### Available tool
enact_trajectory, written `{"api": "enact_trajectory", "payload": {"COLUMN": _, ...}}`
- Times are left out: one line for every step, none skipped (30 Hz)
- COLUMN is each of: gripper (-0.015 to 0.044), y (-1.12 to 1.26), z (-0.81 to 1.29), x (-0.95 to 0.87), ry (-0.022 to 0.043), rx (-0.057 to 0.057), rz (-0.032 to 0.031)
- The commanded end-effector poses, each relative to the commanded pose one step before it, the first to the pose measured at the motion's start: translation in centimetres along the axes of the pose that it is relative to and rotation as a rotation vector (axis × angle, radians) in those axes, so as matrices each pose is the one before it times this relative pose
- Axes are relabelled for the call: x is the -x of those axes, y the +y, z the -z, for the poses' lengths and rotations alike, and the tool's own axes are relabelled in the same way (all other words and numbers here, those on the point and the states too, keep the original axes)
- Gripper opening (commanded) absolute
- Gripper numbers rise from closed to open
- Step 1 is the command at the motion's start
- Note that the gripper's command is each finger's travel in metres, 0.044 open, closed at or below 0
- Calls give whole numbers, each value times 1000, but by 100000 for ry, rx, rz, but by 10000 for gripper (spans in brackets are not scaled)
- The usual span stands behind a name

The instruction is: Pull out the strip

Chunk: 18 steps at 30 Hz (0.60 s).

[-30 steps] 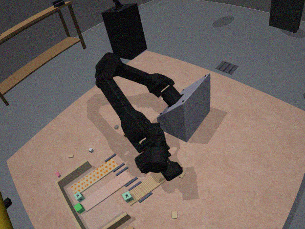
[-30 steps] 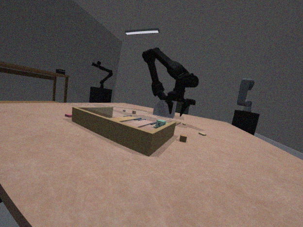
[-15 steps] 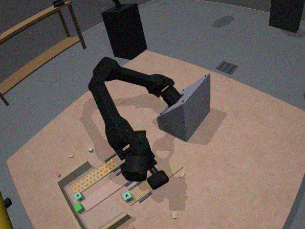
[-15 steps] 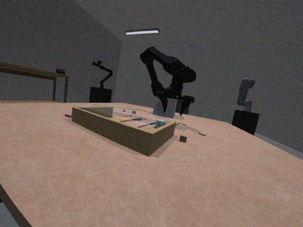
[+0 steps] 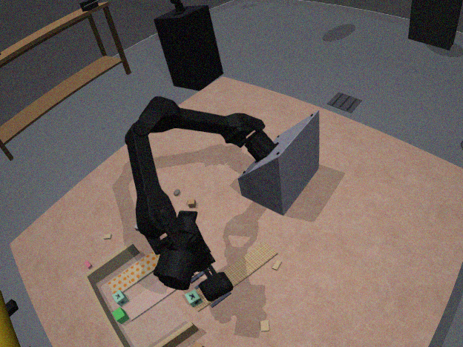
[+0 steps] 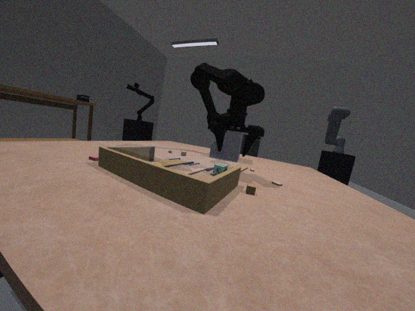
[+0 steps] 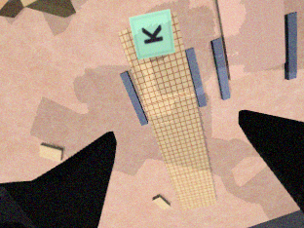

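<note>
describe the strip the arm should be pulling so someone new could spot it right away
Start at the low wooden tray at the near edge of the table. Three strips run out of its open side; take the outermost, under the open tool. This checked tan strip carries a mint cube marked K; its neighbours are orange-dotted and plain pink.

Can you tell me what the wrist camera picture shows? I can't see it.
A mint cube marked K sits at the far end of a tan checked strip. The open, empty gripper hovers over the near end, with blue-grey bars beside the strip.
</note>
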State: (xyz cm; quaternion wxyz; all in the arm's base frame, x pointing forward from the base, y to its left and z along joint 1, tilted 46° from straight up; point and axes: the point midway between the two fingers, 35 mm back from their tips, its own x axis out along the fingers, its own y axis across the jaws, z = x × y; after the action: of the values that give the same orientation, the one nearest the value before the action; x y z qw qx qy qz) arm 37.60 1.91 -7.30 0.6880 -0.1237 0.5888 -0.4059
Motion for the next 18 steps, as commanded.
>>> {"api": "enact_trajectory", "payload": {"gripper": 440, "y": 71, "z": -1529, "x": -162, "ry": 370, "rx": 381, "rz": 717}}
{"api": "enact_trajectory", "payload": {"gripper": 440, "y": 30, "z": -374, "x": 33, "ry": -12, "rx": -11, "rz": 2}}
{"api": "enact_trajectory", "payload": {"gripper": 440, "y": 39, "z": -426, "x": 28, "ry": -13, "rx": -12, "rz": 0}}
{"api": "enact_trajectory", "payload": {"gripper": 440, "y": 28, "z": -373, "x": 23, "ry": -12, "rx": -11, "rz": 2}}
{"api": "enact_trajectory", "payload": {"gripper": 440, "y": 36, "z": -426, "x": 14, "ry": -13, "rx": -12, "rz": 0}}
{"api": "enact_trajectory", "payload": {"gripper": 440, "y": 26, "z": -371, "x": 11, "ry": -12, "rx": -11, "rz": 2}}
{"api": "enact_trajectory", "payload": {"gripper": 440, "y": 33, "z": -425, "x": -4, "ry": -14, "rx": -12, "rz": 1}}
{"api": "enact_trajectory", "payload": {"gripper": 440, "y": 23, "z": -369, "x": -6, "ry": -12, "rx": -11, "rz": 3}}
{"api": "enact_trajectory", "payload": {"gripper": 440, "y": 26, "z": -421, "x": -30, "ry": -14, "rx": -12, "rz": 2}}
{"api": "enact_trajectory", "payload": {"gripper": 440, "y": 17, "z": -362, "x": -28, "ry": -12, "rx": -11, "rz": 4}}
{"api": "enact_trajectory", "payload": {"gripper": 440, "y": 15, "z": -408, "x": -68, "ry": -14, "rx": -11, "rz": 3}}
{"api": "enact_trajectory", "payload": {"gripper": 440, "y": 8, "z": -351, "x": -62, "ry": -13, "rx": -10, "rz": 5}}
{"api": "enact_trajectory", "payload": {"gripper": 440, "y": 0, "z": -265, "x": -70, "ry": -10, "rx": -8, "rz": 5}}
{"api": "enact_trajectory", "payload": {"gripper": 440, "y": -1, "z": -95, "x": -25, "ry": -4, "rx": -3, "rz": 2}}
{"api": "enact_trajectory", "payload": {"gripper": 414, "y": 1, "z": -2, "x": -27, "ry": 0, "rx": 0, "rz": -1}}
{"api": "enact_trajectory", "payload": {"gripper": 387, "y": 4, "z": -4, "x": -81, "ry": 0, "rx": 1, "rz": -2}}
{"api": "enact_trajectory", "payload": {"gripper": 361, "y": 6, "z": -6, "x": -108, "ry": 0, "rx": 1, "rz": -3}}
{"api": "enact_trajectory", "payload": {"gripper": 335, "y": 8, "z": -8, "x": -157, "ry": -1, "rx": 1, "rz": -4}}
